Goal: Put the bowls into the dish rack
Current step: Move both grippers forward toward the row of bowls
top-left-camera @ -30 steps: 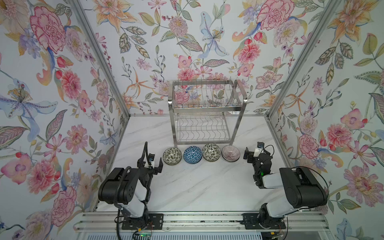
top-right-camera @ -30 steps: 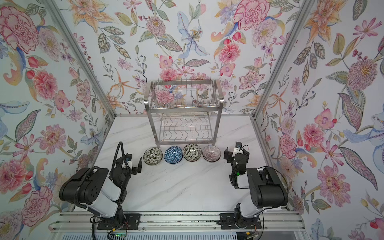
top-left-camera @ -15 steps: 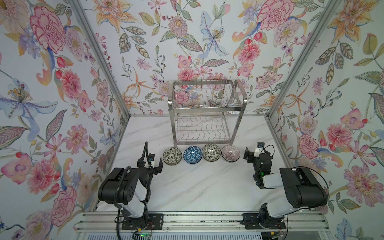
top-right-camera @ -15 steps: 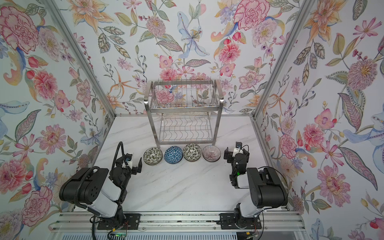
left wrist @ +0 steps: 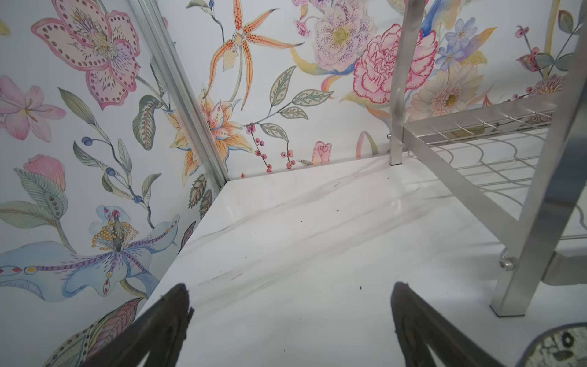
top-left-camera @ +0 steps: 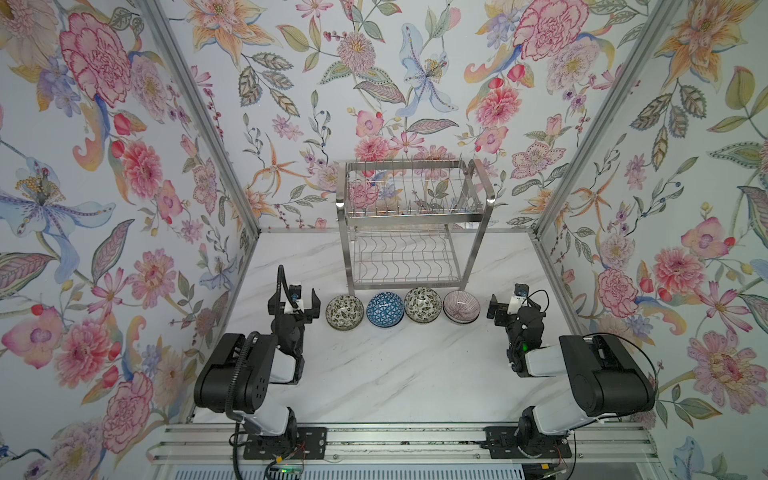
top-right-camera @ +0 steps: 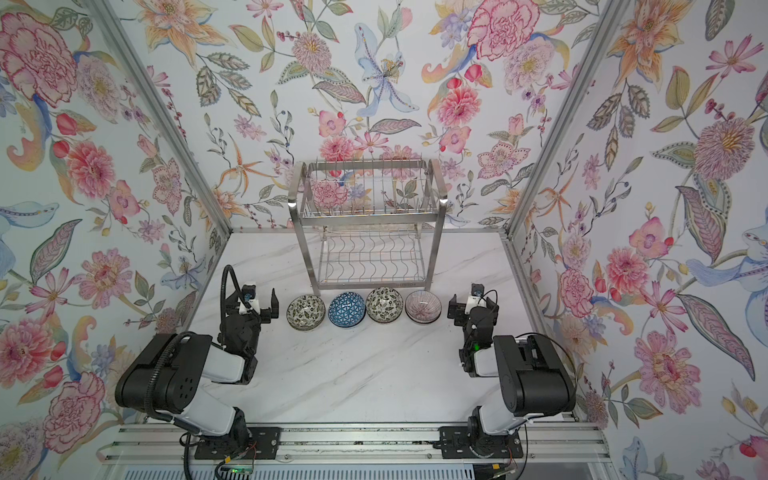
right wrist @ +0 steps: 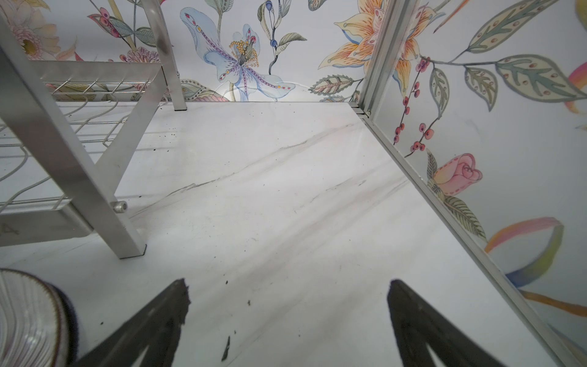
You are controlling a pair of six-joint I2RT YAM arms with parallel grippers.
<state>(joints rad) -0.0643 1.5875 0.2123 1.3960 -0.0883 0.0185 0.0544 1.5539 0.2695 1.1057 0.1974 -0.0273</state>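
Four bowls [top-left-camera: 385,309] — before dish rack [top-left-camera: 415,219]

Dish rack [top-left-camera: 415,217]: 2-tier steel wire, upright, mid tabletop toward back edge. Just in front, 4 bowls upright in a row, L to R: leaf bowl [top-left-camera: 345,312], blue-triangle bowl [top-left-camera: 385,310], 2nd leaf bowl [top-left-camera: 422,305], purple-stripe bowl [top-left-camera: 461,307].

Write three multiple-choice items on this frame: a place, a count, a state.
1. Where are the bowls? A) in a row on the table before the dish rack; B) on its upper tier; C) stacked.
2. How many bowls? A) two; B) four; C) six.
3. The left gripper and right gripper are: A) both open, empty; B) both shut; C) holding bowls.
Answers: A, both top views show the row there; B, four lie side by side; A, wrist views show jaws apart, nothing between.
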